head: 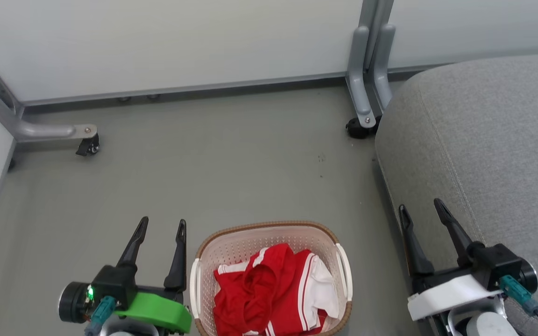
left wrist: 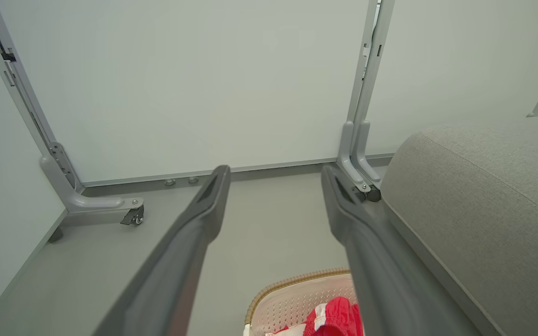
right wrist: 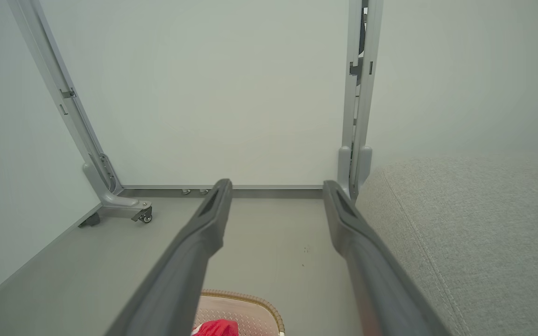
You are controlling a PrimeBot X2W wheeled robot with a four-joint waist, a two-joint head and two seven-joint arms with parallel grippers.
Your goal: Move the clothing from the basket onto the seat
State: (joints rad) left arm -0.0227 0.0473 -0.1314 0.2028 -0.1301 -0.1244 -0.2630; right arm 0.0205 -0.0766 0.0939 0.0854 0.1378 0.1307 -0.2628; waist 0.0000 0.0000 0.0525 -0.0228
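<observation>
- The red clothing (head: pixel 273 291) with white trim lay crumpled inside the laundry basket (head: pixel 269 227); the basket stood on the grey floor (head: pixel 227 154), near the grey seat (head: pixel 493 140) on its right
- The left gripper (head: pixel 164 220) hung just beside the basket's left side, fingers spread and empty; the right gripper (head: pixel 419 204), likewise spread and empty, hung at the seat's edge

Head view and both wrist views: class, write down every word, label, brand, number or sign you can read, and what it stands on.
No text can be read in these pictures.
The clothing in the basket shows red cloth and white trim, with no lettering facing the camera.
The seat, the left tool and the right tool carry no legible mark.
</observation>
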